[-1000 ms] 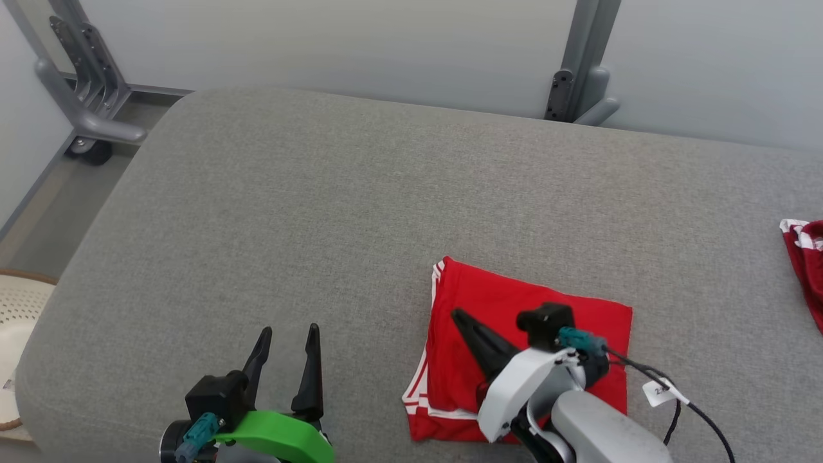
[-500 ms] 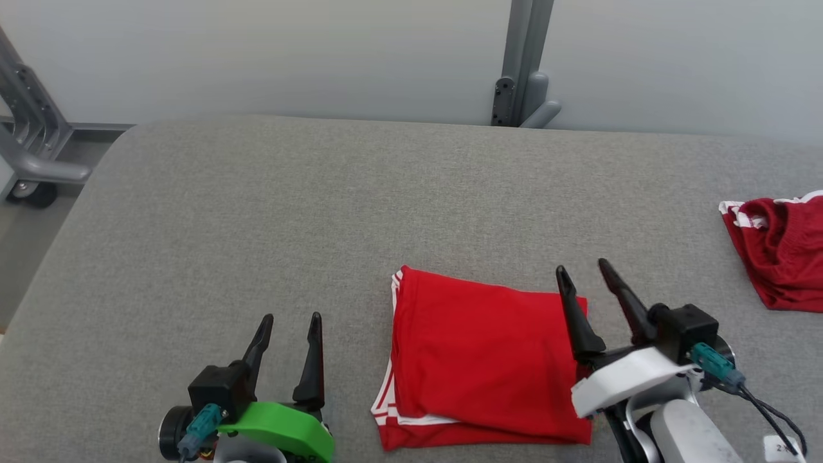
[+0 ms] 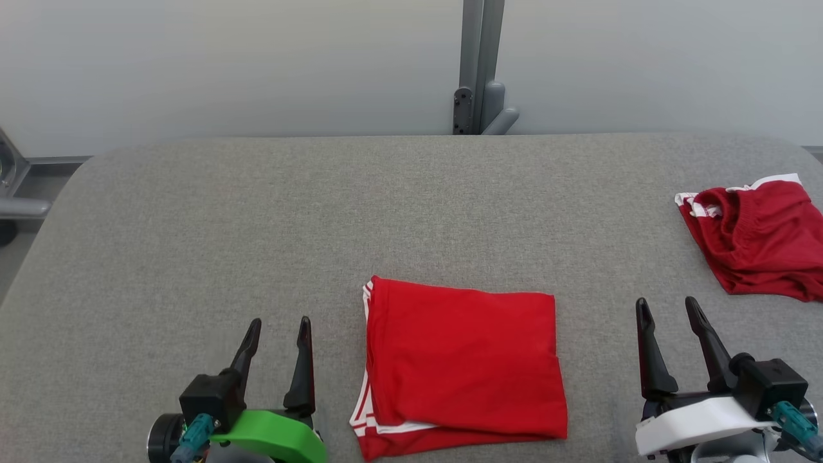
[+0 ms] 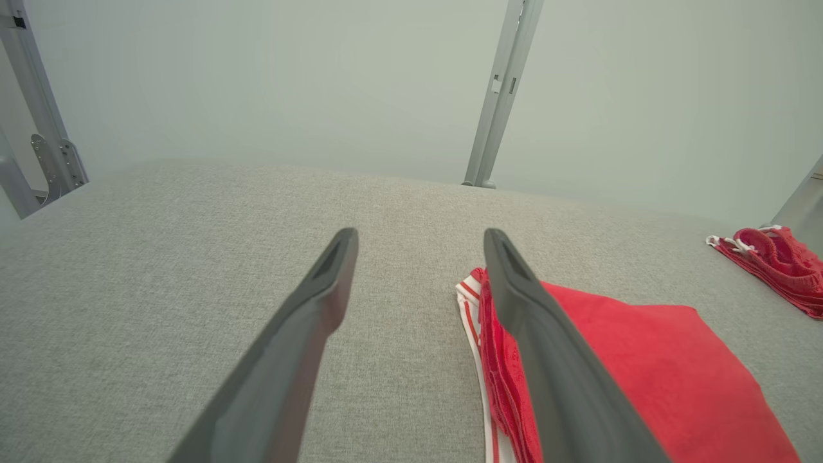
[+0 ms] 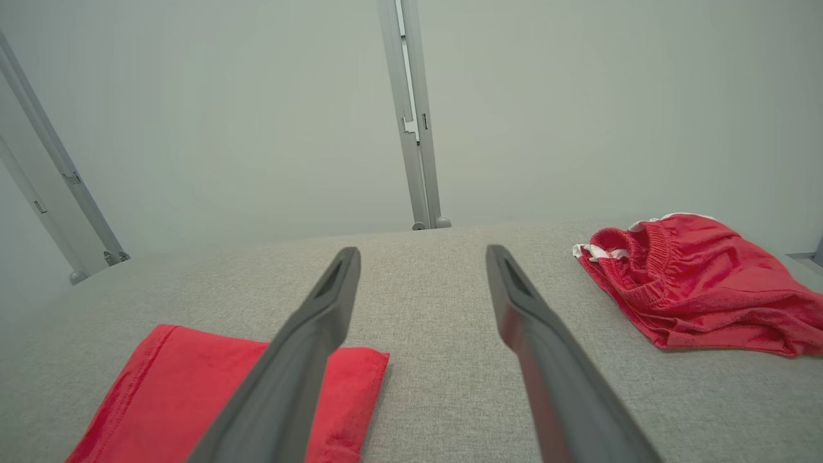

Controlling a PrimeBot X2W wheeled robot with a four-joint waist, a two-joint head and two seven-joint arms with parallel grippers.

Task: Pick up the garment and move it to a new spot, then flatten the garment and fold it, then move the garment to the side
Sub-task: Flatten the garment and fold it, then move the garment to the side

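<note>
The garment (image 3: 463, 360) is red with white stripes and lies folded into a flat rectangle on the grey padded table (image 3: 257, 218), near its front edge. My left gripper (image 3: 280, 321) stands open a little to the garment's left, with nothing between its fingers. In the left wrist view the garment (image 4: 643, 366) lies just right of the left gripper (image 4: 419, 236). My right gripper (image 3: 666, 302) is open and empty, off the garment's right edge. The right wrist view has the garment (image 5: 173, 386) at its lower left, beside the right gripper (image 5: 421, 252).
A second red garment (image 3: 752, 238) lies crumpled at the table's right end, and appears again as the crumpled garment (image 5: 688, 296) in the right wrist view. A grey post (image 3: 476, 64) stands behind the table against a pale wall.
My right gripper was shut and resting on the folded garment; it has opened and drawn off to the garment's right. The head camera has turned right. The left gripper has moved a little.
</note>
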